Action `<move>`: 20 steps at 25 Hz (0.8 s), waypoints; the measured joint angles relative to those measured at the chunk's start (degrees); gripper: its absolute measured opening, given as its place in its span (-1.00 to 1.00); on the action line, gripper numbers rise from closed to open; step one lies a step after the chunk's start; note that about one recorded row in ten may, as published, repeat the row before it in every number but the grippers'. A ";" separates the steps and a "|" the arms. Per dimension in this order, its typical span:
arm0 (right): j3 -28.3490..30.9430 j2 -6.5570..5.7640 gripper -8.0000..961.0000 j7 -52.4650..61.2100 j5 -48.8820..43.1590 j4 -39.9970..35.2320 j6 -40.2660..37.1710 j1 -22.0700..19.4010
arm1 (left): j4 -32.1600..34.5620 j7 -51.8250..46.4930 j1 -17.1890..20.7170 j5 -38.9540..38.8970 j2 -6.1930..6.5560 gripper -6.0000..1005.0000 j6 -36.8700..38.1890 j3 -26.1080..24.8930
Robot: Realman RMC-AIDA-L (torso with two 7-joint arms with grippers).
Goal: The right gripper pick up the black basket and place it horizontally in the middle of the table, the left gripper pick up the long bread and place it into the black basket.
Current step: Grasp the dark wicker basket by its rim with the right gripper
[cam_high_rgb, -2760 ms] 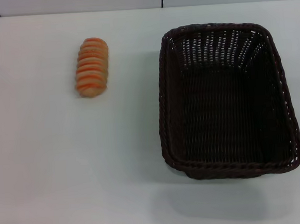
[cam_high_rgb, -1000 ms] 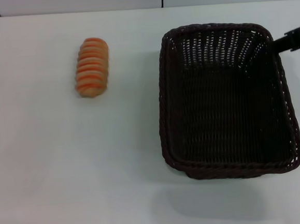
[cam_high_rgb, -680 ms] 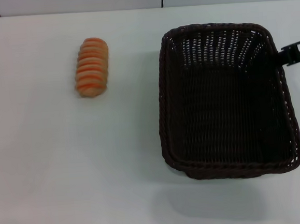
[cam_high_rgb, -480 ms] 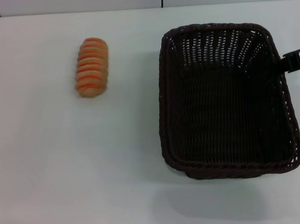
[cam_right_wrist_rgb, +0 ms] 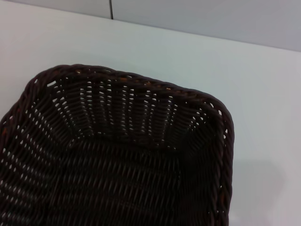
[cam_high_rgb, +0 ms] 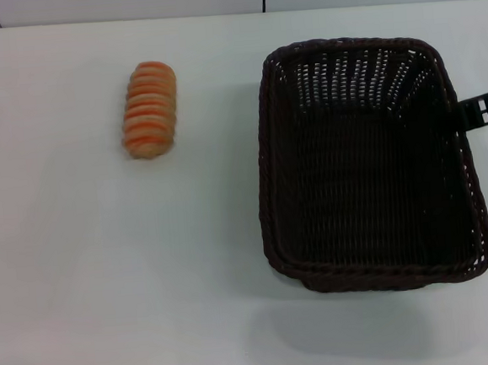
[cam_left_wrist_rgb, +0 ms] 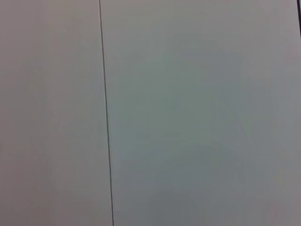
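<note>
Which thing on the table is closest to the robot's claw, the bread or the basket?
The big dark woven wicker basket. The right claw sits just beside its right rim, while the small tan-and-orange ridged bread roll lies far off on the table's other side.

The dark woven black basket (cam_high_rgb: 369, 164), rectangular with a braided rim and openwork sloping sides, sits upright and empty on the right of the white table (cam_high_rgb: 107, 269), while the tan, orange-ridged long bread (cam_high_rgb: 148, 110) lies well apart at far left.
</note>
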 joint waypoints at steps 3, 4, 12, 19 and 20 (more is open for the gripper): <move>-0.80 0.01 0.60 0.06 0.01 -1.60 -1.66 -0.52 | -0.21 0.13 -0.25 0.02 0.00 0.71 -0.04 0.00; -1.09 0.01 0.60 0.08 0.01 -2.18 -2.25 -0.66 | -0.23 0.18 -0.28 0.02 0.00 0.71 -0.09 0.00; -1.75 0.00 0.59 0.07 0.10 -5.54 -7.96 -2.30 | -0.07 0.48 -0.16 0.01 0.00 0.71 -0.03 -0.66; -2.23 0.00 0.53 -0.21 0.10 -9.89 -11.55 -2.36 | -0.24 0.51 -0.28 0.10 0.00 0.71 0.05 -0.68; -2.35 0.01 0.52 -0.26 0.10 -10.54 -12.23 -2.41 | -0.24 0.53 -0.27 0.11 0.00 0.71 0.06 -0.68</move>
